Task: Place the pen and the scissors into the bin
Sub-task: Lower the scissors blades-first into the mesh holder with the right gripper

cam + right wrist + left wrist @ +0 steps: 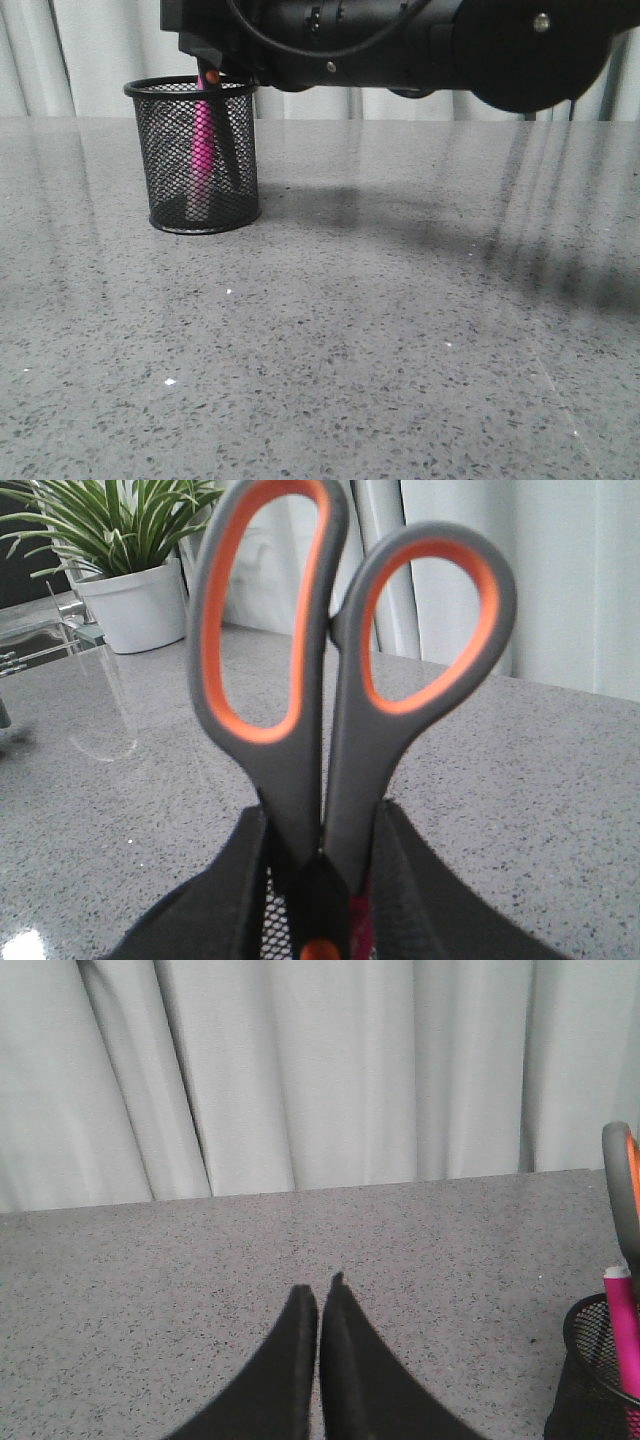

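Observation:
The bin (203, 160) stands on the grey table at the back left. The pen (201, 140) stands inside it, and its pale end shows in the left wrist view (622, 1330). My right gripper (320, 815) is right above the bin's rim and shut on the scissors (350, 780) just above the orange pivot. The handles point up and the blades (226, 150) hang inside the bin. My left gripper (320, 1290) is shut and empty above bare table, to one side of the bin (590, 1360). It does not show in the front view.
A potted plant in a white pot (130, 605) and a clear plastic stand (60, 650) sit at the table's far edge. A pale curtain (300, 1070) hangs behind the speckled table (400, 350). My right arm (420, 45) spans the top of the front view.

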